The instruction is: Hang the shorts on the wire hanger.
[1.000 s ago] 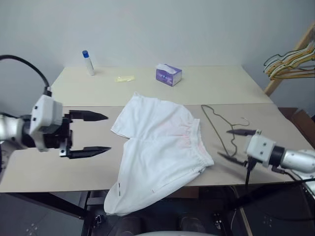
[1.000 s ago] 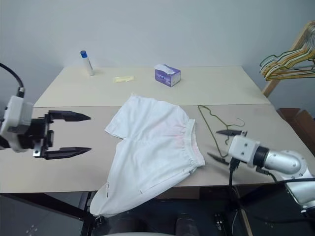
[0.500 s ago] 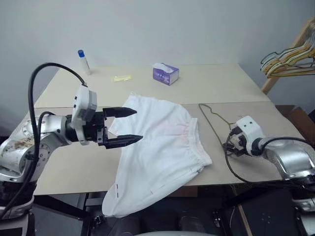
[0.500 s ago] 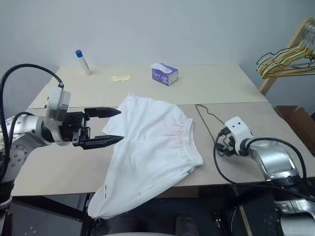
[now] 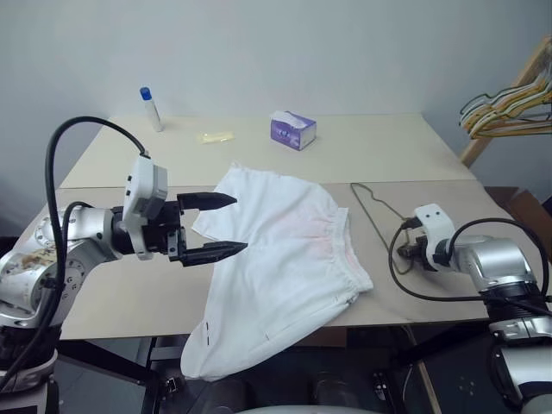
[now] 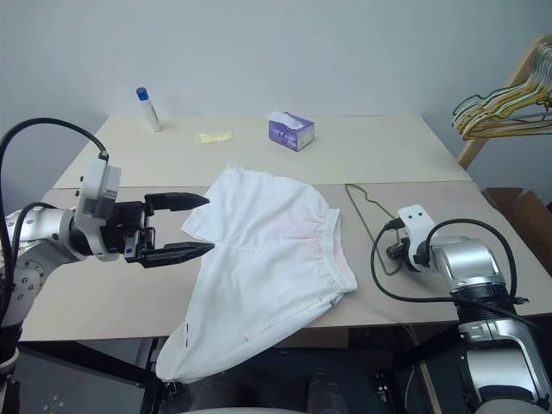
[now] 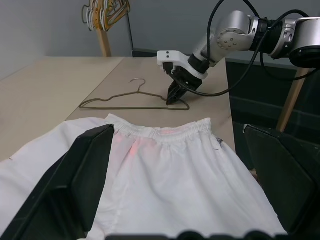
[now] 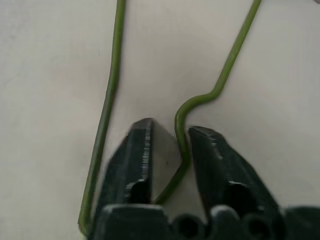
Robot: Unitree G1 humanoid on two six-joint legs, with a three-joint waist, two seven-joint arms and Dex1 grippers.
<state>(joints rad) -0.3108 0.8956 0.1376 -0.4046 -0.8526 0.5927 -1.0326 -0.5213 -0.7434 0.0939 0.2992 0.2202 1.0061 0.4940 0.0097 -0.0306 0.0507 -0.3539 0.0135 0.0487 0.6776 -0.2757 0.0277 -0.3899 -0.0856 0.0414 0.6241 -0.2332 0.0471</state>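
The white shorts (image 5: 285, 259) lie spread in the middle of the table, one leg hanging over the front edge. My left gripper (image 5: 240, 224) hovers open over their left edge, pointing right, and the left wrist view looks across the shorts (image 7: 165, 170). To the right of the shorts, the thin olive wire hanger (image 5: 379, 211) lies flat on the table. My right gripper (image 5: 405, 254) points down at its near end. In the right wrist view the fingers (image 8: 142, 150) are still open around the wire hanger (image 8: 235, 55), near a bend.
A purple tissue box (image 5: 293, 129), a white bottle with a blue cap (image 5: 153, 109) and a small yellow scrap (image 5: 217, 136) sit on the far table. A bunch of coloured hangers (image 5: 504, 110) hangs on a wooden rack at the far right.
My right gripper has dropped onto the hanger, tipped downward and partly closed around the wire. The left gripper has shifted right over the shorts' edge, still open.
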